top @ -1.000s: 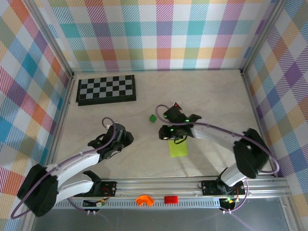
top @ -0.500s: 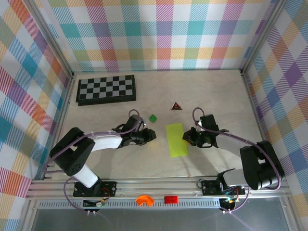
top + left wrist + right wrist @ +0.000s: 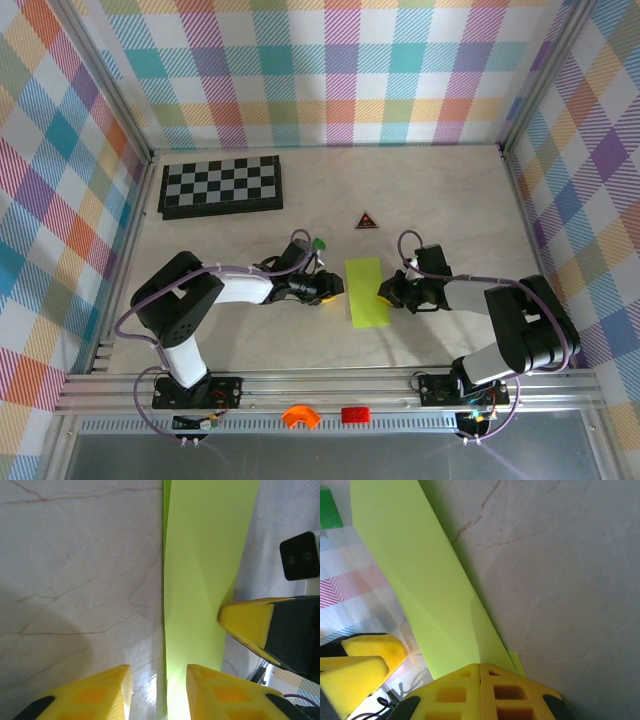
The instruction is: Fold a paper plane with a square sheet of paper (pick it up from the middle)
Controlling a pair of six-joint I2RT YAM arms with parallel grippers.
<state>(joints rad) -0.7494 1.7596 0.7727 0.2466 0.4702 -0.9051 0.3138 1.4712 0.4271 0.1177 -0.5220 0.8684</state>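
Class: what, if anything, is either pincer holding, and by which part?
The right pincer is shut on the lime paper plane, pinching one long edge near its middle. The left pincer is open at the opposite edge, holding nothing.

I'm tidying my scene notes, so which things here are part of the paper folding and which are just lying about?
In use: folded lime paper; left gripper, open at one long edge; right gripper, shut on the other edge.
Lying about: checkerboard; small green block; dark triangle; orange piece; red piece.
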